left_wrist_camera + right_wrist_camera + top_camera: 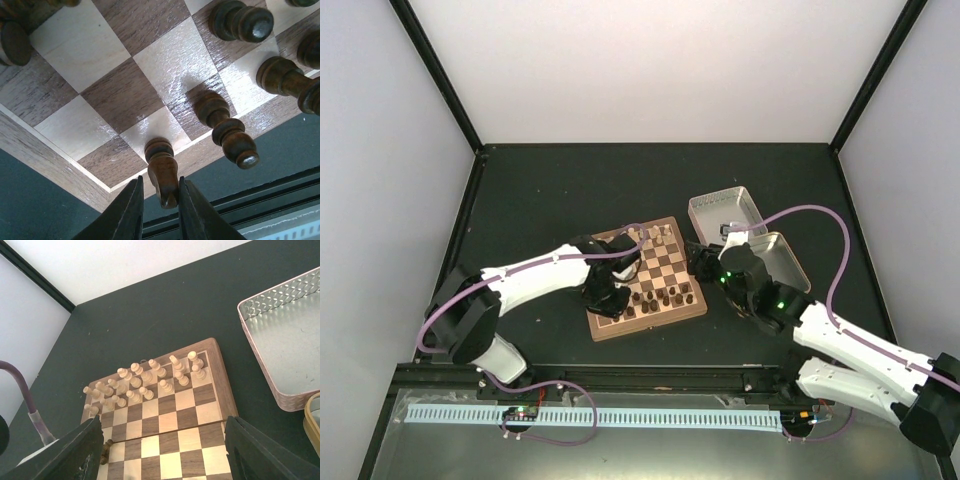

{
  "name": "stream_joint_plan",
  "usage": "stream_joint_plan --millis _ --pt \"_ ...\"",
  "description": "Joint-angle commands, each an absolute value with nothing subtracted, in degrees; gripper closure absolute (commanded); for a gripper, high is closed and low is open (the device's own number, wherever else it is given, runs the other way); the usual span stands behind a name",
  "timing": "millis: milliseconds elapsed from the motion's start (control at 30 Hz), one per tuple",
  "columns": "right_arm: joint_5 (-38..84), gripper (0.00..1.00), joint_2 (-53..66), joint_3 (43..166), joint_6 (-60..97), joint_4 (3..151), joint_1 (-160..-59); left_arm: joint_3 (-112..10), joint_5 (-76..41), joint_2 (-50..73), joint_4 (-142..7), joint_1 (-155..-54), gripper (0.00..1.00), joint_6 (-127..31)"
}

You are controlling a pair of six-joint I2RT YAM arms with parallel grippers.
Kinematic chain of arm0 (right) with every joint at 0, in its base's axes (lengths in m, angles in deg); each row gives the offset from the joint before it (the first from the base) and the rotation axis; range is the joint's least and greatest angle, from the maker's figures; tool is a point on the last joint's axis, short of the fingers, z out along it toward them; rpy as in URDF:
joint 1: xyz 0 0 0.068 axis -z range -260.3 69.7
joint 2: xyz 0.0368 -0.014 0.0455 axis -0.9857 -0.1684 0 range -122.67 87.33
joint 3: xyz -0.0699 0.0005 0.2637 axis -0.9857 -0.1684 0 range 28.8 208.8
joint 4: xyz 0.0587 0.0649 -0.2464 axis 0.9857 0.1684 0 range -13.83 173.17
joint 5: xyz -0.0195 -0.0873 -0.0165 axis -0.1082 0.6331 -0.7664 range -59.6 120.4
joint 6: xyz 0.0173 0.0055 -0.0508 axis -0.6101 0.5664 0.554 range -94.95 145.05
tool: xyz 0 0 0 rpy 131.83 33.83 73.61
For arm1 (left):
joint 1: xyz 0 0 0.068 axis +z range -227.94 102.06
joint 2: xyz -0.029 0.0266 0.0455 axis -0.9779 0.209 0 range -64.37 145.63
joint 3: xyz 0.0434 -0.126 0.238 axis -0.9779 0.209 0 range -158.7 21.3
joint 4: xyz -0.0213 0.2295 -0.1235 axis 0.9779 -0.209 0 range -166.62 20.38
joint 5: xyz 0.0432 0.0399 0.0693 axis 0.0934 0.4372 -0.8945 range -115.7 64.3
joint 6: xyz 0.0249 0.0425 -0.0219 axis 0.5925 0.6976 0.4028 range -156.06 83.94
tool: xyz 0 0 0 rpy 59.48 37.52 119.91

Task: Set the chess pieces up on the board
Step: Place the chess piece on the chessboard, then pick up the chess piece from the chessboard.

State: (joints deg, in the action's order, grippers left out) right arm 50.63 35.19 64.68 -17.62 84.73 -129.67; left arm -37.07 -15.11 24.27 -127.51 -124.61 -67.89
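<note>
The board [650, 327] lies in the middle of the table, its rim [45, 160] close under my left wrist. Cream chess pieces [150, 375] fill its two far rows. Dark pieces [665, 296] stand along the near rows. My left gripper [159, 179] straddles a dark brown piece [162, 172] standing on a light square in the near edge row. A thin gap shows by the left finger, while the right finger sits against the piece. Another dark piece [227, 132] stands one square to the right. My right gripper [164, 430] hangs wide open over the board's right side with nothing between its fingers.
Two square metal tin halves [725, 212] [780, 262] sit right of the board, close to my right arm. Nothing shows inside the tin half [285, 340] seen in the right wrist view. Black frame posts and pale walls close in the table's back and sides.
</note>
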Motion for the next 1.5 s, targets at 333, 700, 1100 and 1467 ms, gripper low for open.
stream_joint_plan --millis 333,700,1100,1467 --pt "45.55 0.32 34.82 66.68 -15.05 84.98 -129.38 -40.67 -20.83 18.49 -127.17 -124.36 0.51 -68.5" --pt "31.38 0.36 13.27 81.05 -8.0 92.24 -129.59 -21.43 -24.98 -3.43 -105.94 -110.2 0.51 -76.12" --pt "26.7 0.61 -13.44 101.34 0.08 101.68 -135.87 -5.01 -19.62 -14.54 -89.32 -98.67 0.49 -77.49" --pt "26.1 0.82 -24.49 113.41 3.64 105.68 -141.6 -1.1 -16.12 -19.77 -90.64 -90.21 0.51 -75.08"
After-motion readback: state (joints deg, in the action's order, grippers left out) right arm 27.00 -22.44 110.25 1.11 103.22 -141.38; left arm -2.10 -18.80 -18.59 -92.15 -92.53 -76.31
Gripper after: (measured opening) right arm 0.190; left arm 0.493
